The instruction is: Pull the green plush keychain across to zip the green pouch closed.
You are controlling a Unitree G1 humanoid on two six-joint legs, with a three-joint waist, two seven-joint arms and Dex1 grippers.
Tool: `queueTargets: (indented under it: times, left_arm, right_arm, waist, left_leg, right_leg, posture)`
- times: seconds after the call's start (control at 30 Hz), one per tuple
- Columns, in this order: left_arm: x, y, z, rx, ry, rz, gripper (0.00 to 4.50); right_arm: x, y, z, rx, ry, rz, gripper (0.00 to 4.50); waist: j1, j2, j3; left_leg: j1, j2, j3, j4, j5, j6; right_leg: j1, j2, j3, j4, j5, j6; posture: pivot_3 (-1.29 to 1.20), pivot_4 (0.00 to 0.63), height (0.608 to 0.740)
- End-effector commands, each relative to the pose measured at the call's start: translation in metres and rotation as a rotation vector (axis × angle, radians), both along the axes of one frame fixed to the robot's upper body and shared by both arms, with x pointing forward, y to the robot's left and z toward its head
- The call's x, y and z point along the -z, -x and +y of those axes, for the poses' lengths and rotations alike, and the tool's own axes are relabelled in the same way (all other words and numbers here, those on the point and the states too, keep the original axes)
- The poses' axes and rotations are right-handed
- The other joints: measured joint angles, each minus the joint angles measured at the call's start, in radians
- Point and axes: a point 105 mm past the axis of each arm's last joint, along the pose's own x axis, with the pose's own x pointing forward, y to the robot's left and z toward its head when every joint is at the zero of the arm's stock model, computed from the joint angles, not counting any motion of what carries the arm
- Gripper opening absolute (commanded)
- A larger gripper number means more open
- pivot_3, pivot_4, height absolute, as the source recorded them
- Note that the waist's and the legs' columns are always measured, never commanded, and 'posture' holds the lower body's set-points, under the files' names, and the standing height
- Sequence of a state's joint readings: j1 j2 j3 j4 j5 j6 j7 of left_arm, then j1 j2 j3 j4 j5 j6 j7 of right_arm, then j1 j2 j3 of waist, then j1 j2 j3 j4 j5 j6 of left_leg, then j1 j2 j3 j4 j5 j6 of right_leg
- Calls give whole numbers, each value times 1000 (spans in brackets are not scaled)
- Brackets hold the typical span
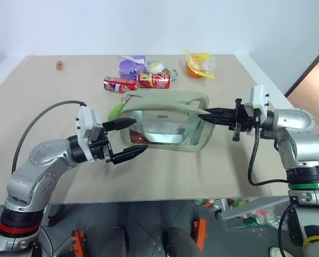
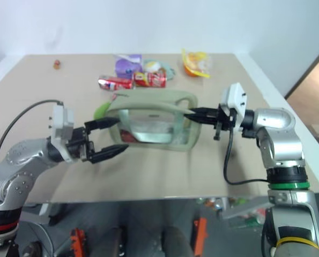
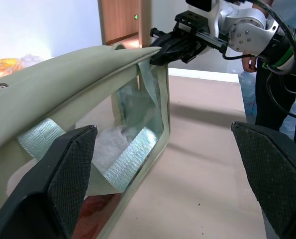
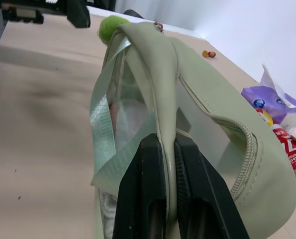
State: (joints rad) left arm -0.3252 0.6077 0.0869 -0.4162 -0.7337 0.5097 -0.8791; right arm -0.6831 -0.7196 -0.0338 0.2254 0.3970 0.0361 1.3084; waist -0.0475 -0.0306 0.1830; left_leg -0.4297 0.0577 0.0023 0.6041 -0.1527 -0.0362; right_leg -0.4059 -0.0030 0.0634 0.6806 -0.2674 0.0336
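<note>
Pouch held at its right end, left side free

Left gripper (image 1: 128,137) fingers spread wide at the green pouch's (image 1: 164,115) left end, beside the green plush keychain (image 1: 115,111); right gripper (image 1: 206,115) fingers clamped on the pouch's right rim; bare table (image 1: 52,112) left and near.

Beige table (image 1: 202,176) against white wall (image 1: 148,27); wooden door (image 3: 120,20) beyond; dark grey floor (image 1: 143,219) at 6 o'clock.

Beige desk (image 1: 52,134): two red soda cans (image 1: 138,82), purple packet (image 1: 131,66), orange-yellow bagged item (image 1: 200,64), small round object (image 1: 58,65) near far left corner.
</note>
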Motion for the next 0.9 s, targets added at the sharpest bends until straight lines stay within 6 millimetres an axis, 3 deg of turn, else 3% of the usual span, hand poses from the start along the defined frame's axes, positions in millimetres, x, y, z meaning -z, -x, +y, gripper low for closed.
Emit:
queueTargets:
  times: [0.03, 0.23, 0.37, 0.67, 0.87, 0.9]
  left_arm:
    - [-17, 3, 7, -30, 46, -30, 4500]
    - [-41, -7, 41, -185, 117, -26, 4500]
    - [-34, -20, 69, -311, 47, -47, 4500]
    - [-10, -46, 67, -300, 13, -24, 4500]
    - [-10, -47, 61, -265, 32, -1, 4500]
    - [-12, -47, 60, -263, 43, -6, 3968]
  right_arm:
    - [-3, 1, 6, -45, 50, -52, 72]
    - [-7, 0, 3, -22, 38, -53, 72]
    - [-5, -1, 1, 0, 30, -49, 72]
    - [-10, -3, -1, 37, 34, -69, 72]
    - [-12, -1, -6, 63, 44, -77, 72]
    - [-12, 0, -7, 66, 44, -78, 0]
  waist:
    - [-1, 0, 0]
    - [-1, 0, 0]
    - [-1, 0, 0]
    - [0, 0, 0]
    - [2, 0, 0]
    - [2, 0, 0]
  left_leg:
    - [0, 0, 0, 0, 0, 0]
    - [2, 3, 0, 0, 0, 0]
    - [2, 3, 1, 0, 0, 0]
    - [2, 3, 2, 0, 0, -1]
    - [1, 3, 2, 0, 0, -1]
    - [1, 3, 2, 0, 0, -1]
  right_leg:
    - [0, 0, 0, 0, 0, 0]
    - [0, 3, 0, 1, 1, -2]
    - [0, 4, 1, 1, 1, -2]
    - [0, 3, 2, 1, 2, -2]
    - [-1, 3, 2, 1, 1, -1]
    - [-1, 3, 2, 1, 1, -1]
  posture:
    - [0, 150, 740]
    - [0, 150, 740]
    - [0, 150, 740]
    - [0, 150, 740]
    - [0, 150, 740]
    - [0, 150, 740]
